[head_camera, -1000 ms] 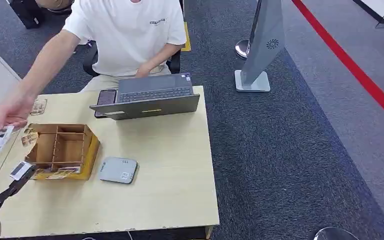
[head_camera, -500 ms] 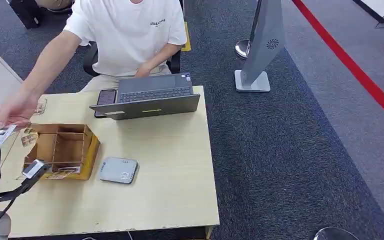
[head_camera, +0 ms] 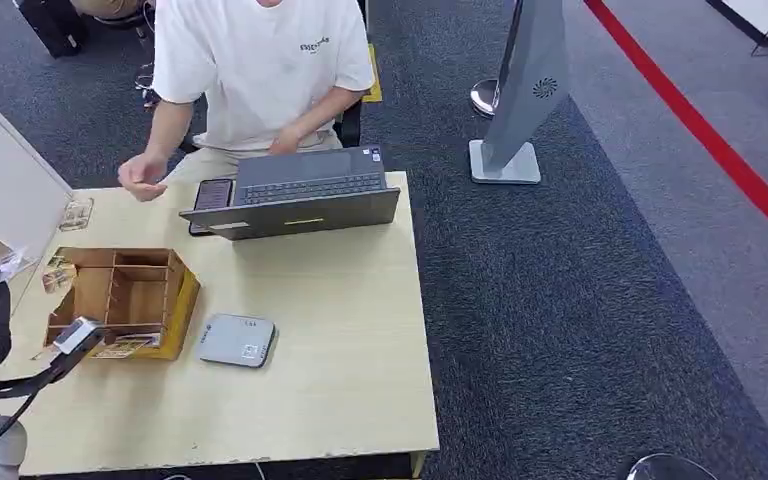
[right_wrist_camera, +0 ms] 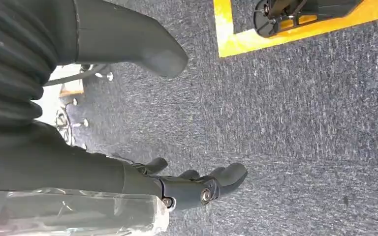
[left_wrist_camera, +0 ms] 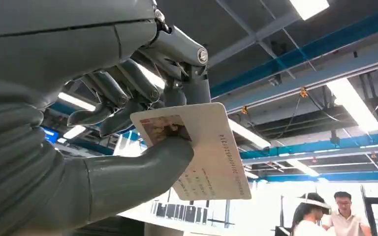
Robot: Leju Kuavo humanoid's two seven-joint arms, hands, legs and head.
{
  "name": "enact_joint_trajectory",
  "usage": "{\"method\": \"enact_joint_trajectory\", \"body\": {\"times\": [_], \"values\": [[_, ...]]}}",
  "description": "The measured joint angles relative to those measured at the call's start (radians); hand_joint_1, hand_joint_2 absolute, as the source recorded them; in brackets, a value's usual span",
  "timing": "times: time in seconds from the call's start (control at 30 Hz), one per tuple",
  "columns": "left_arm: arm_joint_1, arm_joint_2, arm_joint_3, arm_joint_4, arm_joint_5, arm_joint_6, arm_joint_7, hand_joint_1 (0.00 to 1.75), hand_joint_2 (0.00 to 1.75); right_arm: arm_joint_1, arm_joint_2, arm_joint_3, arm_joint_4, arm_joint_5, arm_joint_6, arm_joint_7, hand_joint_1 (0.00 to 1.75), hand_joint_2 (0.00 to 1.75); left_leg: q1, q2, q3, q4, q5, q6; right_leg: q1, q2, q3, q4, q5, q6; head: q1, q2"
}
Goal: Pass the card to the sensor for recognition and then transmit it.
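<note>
Ceiling lights back the card [left_wrist_camera: 197,150] pinched by left-hand fingers [left_wrist_camera: 128,105].

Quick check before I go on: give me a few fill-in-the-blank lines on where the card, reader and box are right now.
1. The card is pinched in the ____ robot hand.
2. The grey card reader lies flat on the ____.
3. The wooden box stands on the table, beside the ____.
4. In front of the seated person stands an open ____.

Missing words: left; table; reader; laptop
</note>
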Motion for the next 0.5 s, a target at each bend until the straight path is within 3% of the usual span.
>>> {"method": "enact_joint_trajectory", "body": {"times": [0.23, 0.37, 0.5], "values": [[-0.014, -0.016, -0.041, -0.009, -0.007, 0.0, -0.007, 1.75, 1.75, 0.0, 0.0, -0.001, 0.001, -0.008, -0.013, 0.009, 0.0, 1.75, 0.0, 0.0, 0.0, 0.0, 0.0, 0.0, 0.0, 0.0, 0.0, 0.0, 0.0, 0.0, 0.0, 0.0], [0.015, -0.076, -0.09, -0.092, -0.057, 0.001, -0.049, 1.75, 1.75, 0.0, 0.0, -0.002, 0.001, -0.009, -0.018, 0.014, 0.0, 1.75, -0.001, 0.0, 0.0, 0.0, 0.0, 0.001, -0.001, 0.0, 0.0, 0.0, 0.0, 0.0, 0.0, 0.0], [0.048, -0.125, -0.218, -0.135, -0.164, 0.001, 0.016, 1.75, 1.75, -0.001, 0.0, -0.002, 0.002, -0.02, -0.021, 0.013, 0.0, 1.75, -0.002, 0.0, 0.0, 0.0, -0.001, 0.001, -0.002, 0.0, 0.0, -0.001, 0.0, 0.001, 0.0, 0.0]]}}
